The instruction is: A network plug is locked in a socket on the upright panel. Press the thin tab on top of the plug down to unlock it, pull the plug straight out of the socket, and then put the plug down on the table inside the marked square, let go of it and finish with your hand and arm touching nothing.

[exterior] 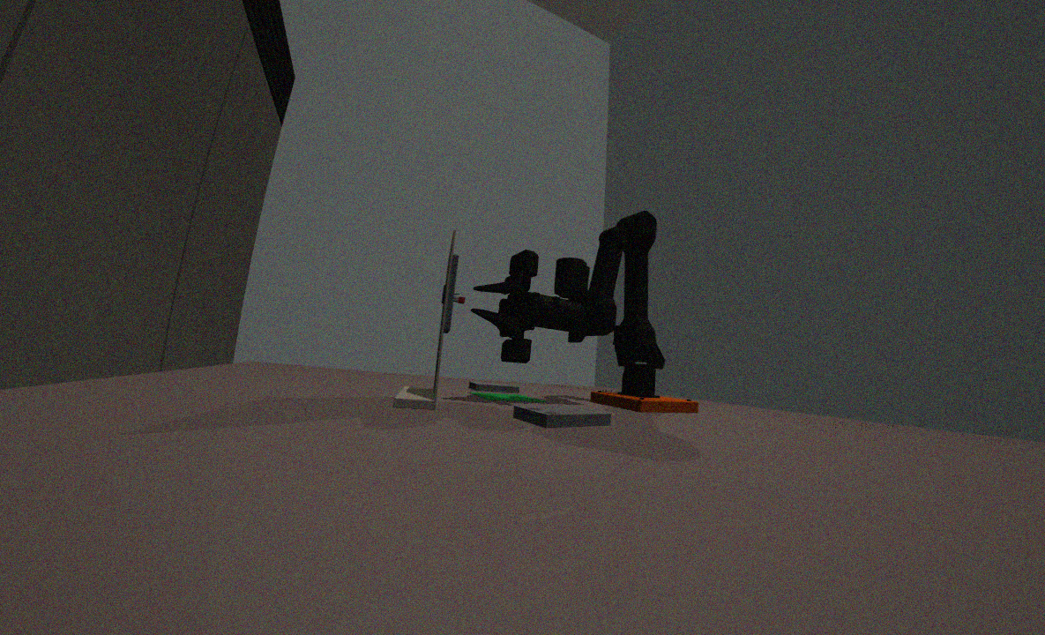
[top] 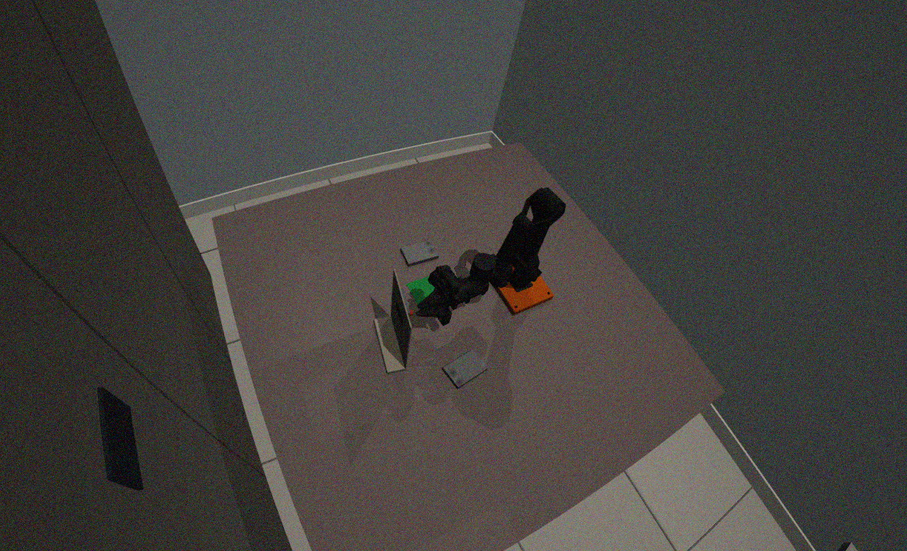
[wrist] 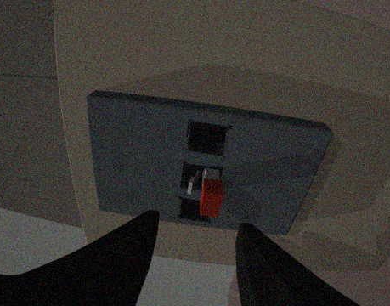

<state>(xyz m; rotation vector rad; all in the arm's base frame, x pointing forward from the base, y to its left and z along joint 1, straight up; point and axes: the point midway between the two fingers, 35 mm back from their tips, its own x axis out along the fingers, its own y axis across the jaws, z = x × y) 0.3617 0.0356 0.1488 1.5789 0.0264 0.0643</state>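
And here the red plug [top: 411, 313] [exterior: 460, 300] [wrist: 211, 197] is sticking out of the middle socket [wrist: 187, 171], its pale front end sitting at the opening! The thin pale tab [wrist: 190, 187] is angling away from its body. The panel [top: 402, 335] [exterior: 439, 347] [wrist: 182, 42] is standing upright, and the green square [top: 416, 288] [exterior: 506, 397] is lying flat on the table near its foot.
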